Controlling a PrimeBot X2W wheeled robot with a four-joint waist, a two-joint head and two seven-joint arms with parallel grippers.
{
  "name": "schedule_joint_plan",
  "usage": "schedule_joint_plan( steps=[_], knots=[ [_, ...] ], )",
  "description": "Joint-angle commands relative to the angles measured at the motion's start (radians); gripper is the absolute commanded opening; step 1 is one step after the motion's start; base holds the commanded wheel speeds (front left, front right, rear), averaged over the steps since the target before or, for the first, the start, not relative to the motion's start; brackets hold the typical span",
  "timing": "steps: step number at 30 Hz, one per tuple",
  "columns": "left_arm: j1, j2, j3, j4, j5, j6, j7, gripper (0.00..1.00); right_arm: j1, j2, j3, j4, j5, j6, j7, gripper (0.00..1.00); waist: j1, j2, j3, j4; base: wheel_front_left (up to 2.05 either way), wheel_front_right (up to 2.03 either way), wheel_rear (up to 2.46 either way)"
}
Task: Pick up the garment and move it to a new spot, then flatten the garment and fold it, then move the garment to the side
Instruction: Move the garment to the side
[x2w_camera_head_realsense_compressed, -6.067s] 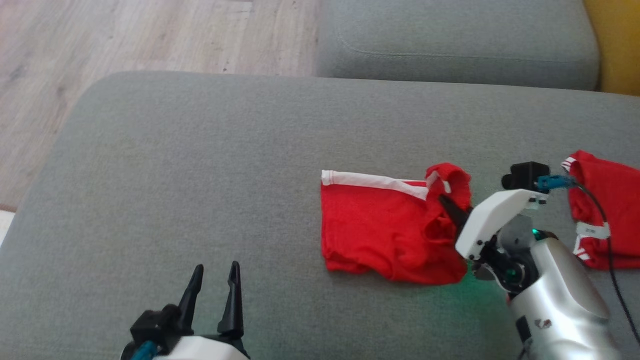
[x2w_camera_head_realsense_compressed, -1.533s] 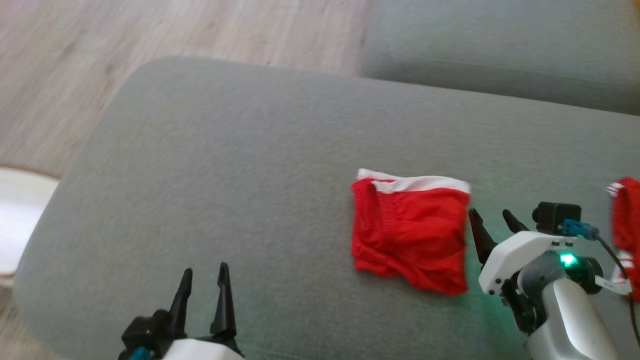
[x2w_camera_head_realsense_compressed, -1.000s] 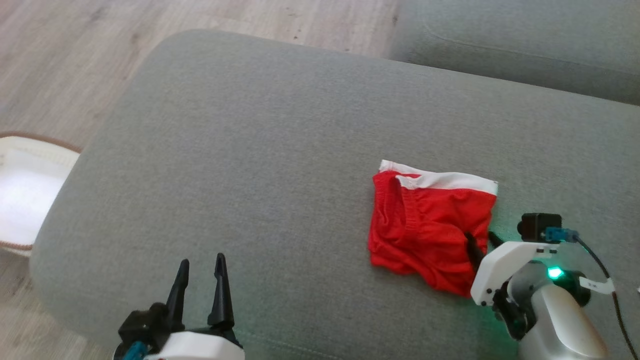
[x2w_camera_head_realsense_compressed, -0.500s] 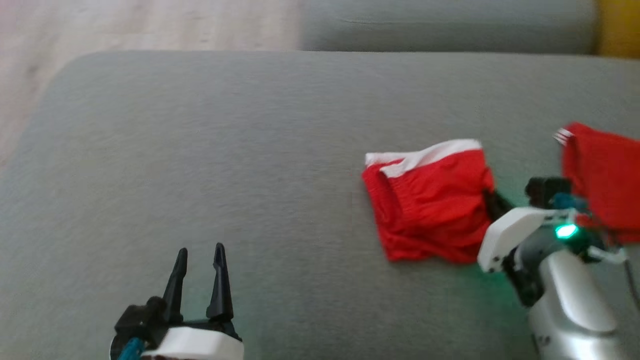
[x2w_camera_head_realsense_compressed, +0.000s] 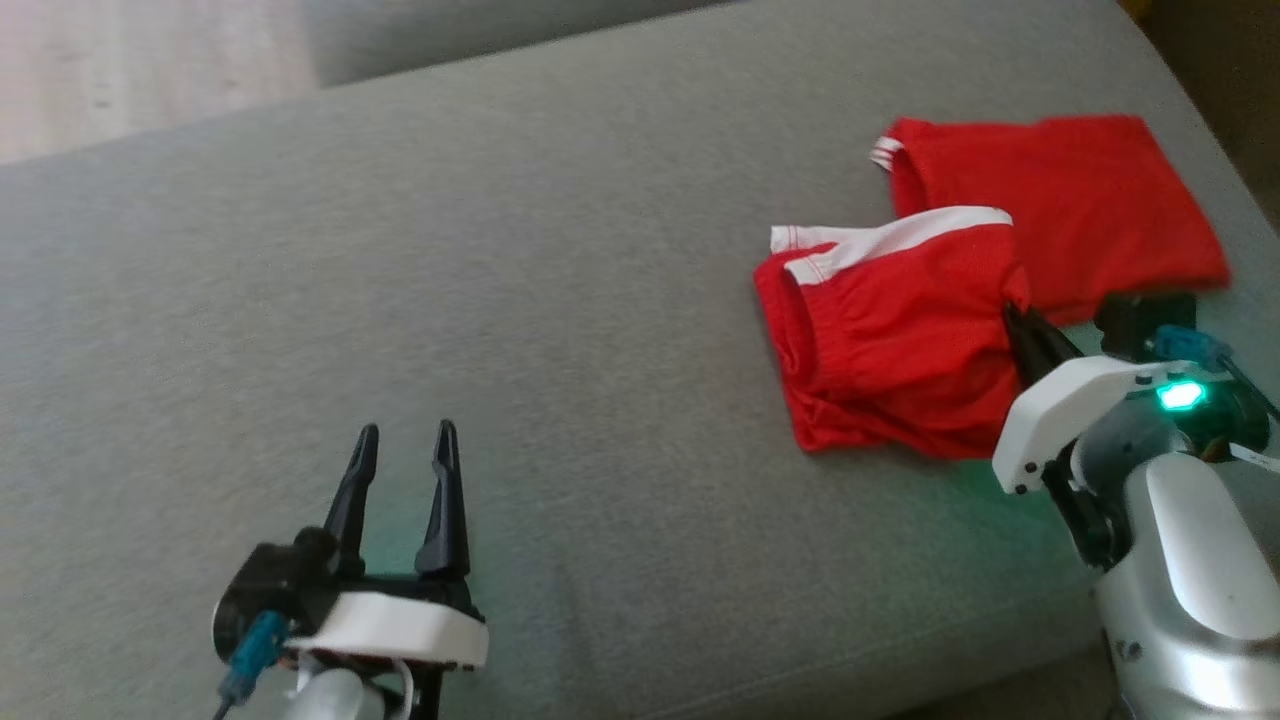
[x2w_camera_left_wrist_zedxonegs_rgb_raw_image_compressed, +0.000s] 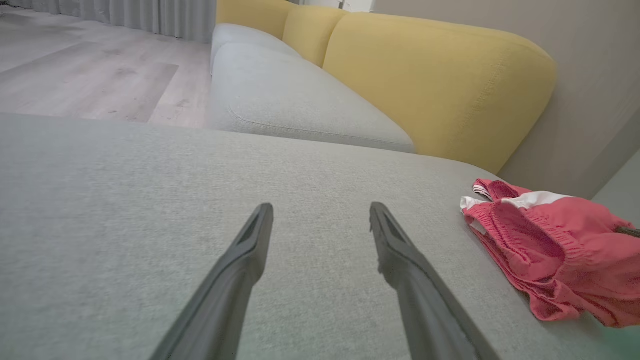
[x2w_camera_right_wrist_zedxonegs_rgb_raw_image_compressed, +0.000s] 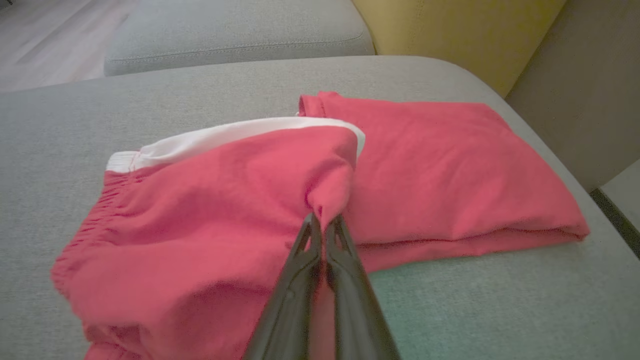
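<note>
Sitting folded on the right part of the grey seat cushion (x2w_camera_head_realsense_compressed: 450, 300): the garment (x2w_camera_head_realsense_compressed: 890, 340), red, with its white side stripe along the far edge. The right gripper (x2w_camera_right_wrist_zedxonegs_rgb_raw_image_compressed: 324, 222) is clamped tight on a pinch of cloth at the garment's right edge. The right wrist view shows that pinch clearly; in the head view the fingertips are buried in fabric. The garment's far right corner overlaps a second red garment (x2w_camera_head_realsense_compressed: 1080, 220) lying flat further right. The left gripper (x2w_camera_head_realsense_compressed: 405, 445) has its fingers spread and holds nothing, over bare cushion at near left. The left wrist view adds the yellow backrest (x2w_camera_left_wrist_zedxonegs_rgb_raw_image_compressed: 440, 85) and wood floor (x2w_camera_left_wrist_zedxonegs_rgb_raw_image_compressed: 75, 80); the garment's right end is cut off there.
</note>
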Motion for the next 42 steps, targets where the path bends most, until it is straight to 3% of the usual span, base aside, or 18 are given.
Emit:
schedule_joint_plan(
  steps=[1,6,12,20,25,30,37,39,40,42],
  knots=[
    [-0.045,0.020,0.026,-0.036,0.011,-0.005,0.003,1.00,-0.067,0.010,0.024,-0.027,0.006,0.003,-0.014,0.00,0.0000,0.0000,0.038,-0.043,0.00,0.00,0.00],
    [-0.050,0.029,0.022,-0.039,0.013,-0.004,0.014,1.00,-0.112,0.018,0.040,0.005,-0.012,0.003,-0.040,0.00,0.0000,0.0000,0.037,-0.041,0.00,0.00,0.00],
    [-0.040,0.033,0.022,-0.040,0.008,0.005,0.019,1.00,-0.190,-0.003,0.045,0.066,-0.035,0.003,-0.067,0.00,0.0000,0.0000,0.017,0.007,0.00,0.00,0.00],
    [-0.029,0.035,0.025,-0.054,0.003,0.014,0.014,1.00,-0.274,-0.145,0.009,0.126,-0.041,0.003,-0.050,0.00,0.0000,0.0000,0.029,0.097,0.00,0.00,0.00],
    [-0.034,0.041,0.024,-0.062,0.004,0.016,0.015,1.00,-0.313,-0.232,-0.076,0.172,-0.060,0.003,-0.019,0.00,0.0000,0.0000,0.066,0.138,0.00,0.00,0.00],
    [-0.047,0.043,0.021,-0.066,0.005,0.016,0.016,1.00,-0.332,-0.273,-0.189,0.246,-0.097,0.003,-0.016,0.00,0.0000,0.0000,0.097,0.165,0.00,0.00,0.00],
    [-0.060,0.051,0.023,-0.070,0.007,0.019,0.016,1.00,-0.351,-0.254,-0.302,0.327,-0.173,0.003,-0.046,0.00,0.0000,0.0000,0.124,0.178,0.00,0.00,0.00],
    [-0.061,0.053,0.022,-0.070,0.007,0.021,0.017,1.00,-0.355,-0.241,-0.336,0.347,-0.201,0.003,-0.045,0.44,0.0000,0.0000,0.128,0.178,0.00,0.00,0.00],
    [-0.061,0.053,0.022,-0.069,0.007,0.021,0.017,1.00,-0.356,-0.235,-0.351,0.359,-0.218,0.003,-0.039,1.00,0.0000,0.0000,0.129,0.177,0.00,0.00,0.00],
    [-0.063,0.054,0.022,-0.068,0.007,0.022,0.017,1.00,-0.360,-0.221,-0.379,0.371,-0.246,0.003,-0.035,1.00,0.0000,0.0000,0.128,0.176,0.00,0.00,0.00]
  ],
)
